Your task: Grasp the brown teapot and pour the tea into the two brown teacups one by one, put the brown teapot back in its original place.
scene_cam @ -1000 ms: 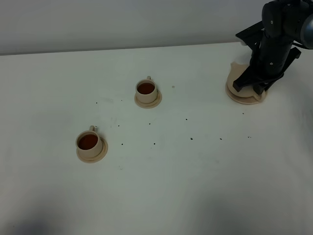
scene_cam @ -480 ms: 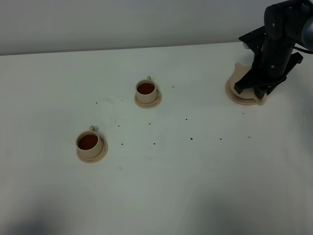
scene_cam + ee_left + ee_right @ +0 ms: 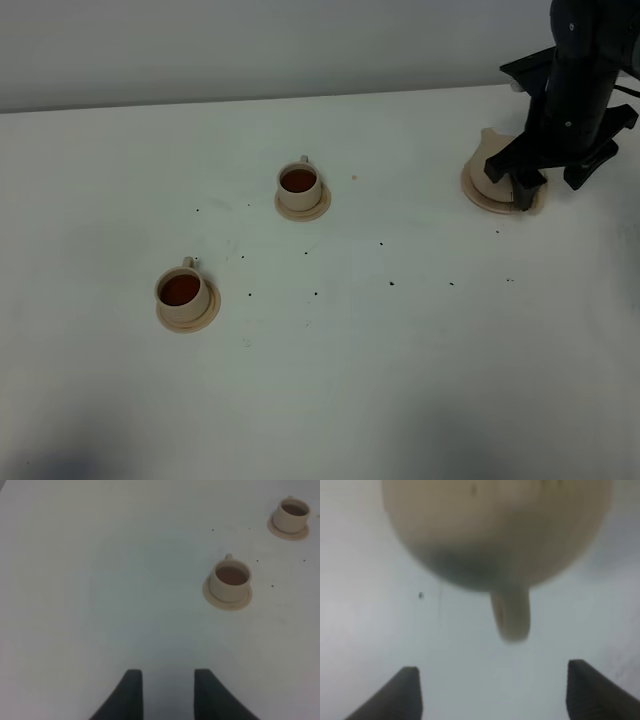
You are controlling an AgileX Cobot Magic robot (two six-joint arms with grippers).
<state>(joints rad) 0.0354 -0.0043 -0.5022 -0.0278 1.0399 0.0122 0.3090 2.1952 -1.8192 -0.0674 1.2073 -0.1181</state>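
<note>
On the far right of the white tabletop (image 3: 400,380), the black right arm (image 3: 578,70) comes down steeply from the upper corner of the high view, its wrist pointing at the table. The right gripper (image 3: 552,178) stands with its two dark fingers spread wide, one on each side of the loop handle of the squat round beige-tan clay teapot (image 3: 495,165). In the right wrist view the blurred teapot body (image 3: 495,530) fills the upper part of the frame, the handle (image 3: 511,615) hangs clear in the middle of the gap, and neither fingertip (image 3: 405,690) touches it; the gripper holds nothing.

The teapot sits on the wide flat round beige-tan clay saucer (image 3: 480,195), its spout towards the back wall, largely hidden behind the arm.

Well apart to the left stand the two small beige-tan clay cylindrical teacups, each on its own matching round saucer and each holding dark brown tea: the farther cup (image 3: 298,187) near the table's middle, the nearer cup (image 3: 183,292) further left and closer to the front edge. Small dark specks dot the tabletop between them.

The left gripper (image 3: 164,692) shows only in its own wrist view, fingers parted over bare table, gripping nothing, with both cups (image 3: 231,581) ahead of it.
</note>
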